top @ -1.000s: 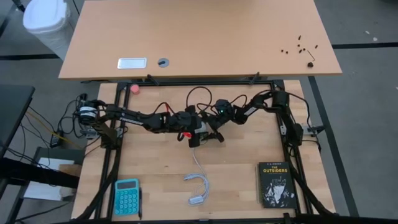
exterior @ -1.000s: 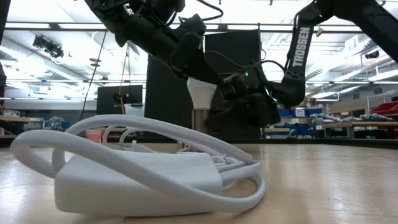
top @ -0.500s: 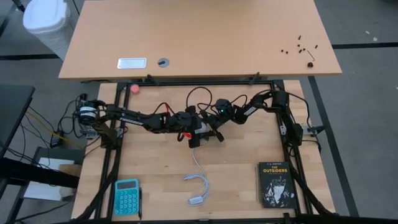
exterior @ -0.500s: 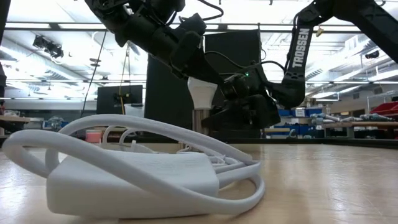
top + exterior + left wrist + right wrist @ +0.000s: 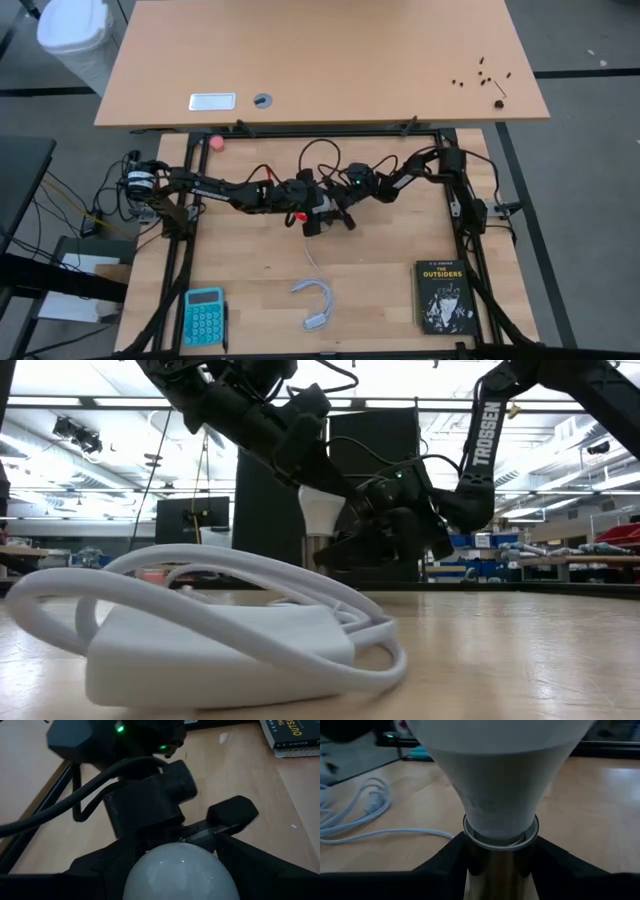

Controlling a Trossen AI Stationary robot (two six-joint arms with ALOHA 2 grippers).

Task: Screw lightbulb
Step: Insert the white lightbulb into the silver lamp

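At mid-table, lightbulb globe in left end effector, right end effector clamped on socket.

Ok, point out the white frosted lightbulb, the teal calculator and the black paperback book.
white frosted lightbulb (image 5: 500, 795), right wrist view, tapering neck.
teal calculator (image 5: 203, 316), high view, keypad middle.
black paperback book (image 5: 444, 297), high view, cover centre.

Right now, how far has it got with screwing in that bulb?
Done: the lightbulb already stands upright in the metal socket. In hand: the left tool holds the globe from above, while the right tool is shut on the socket below. Left: a thin gap at the socket rim suggests a few more turns, then letting go.
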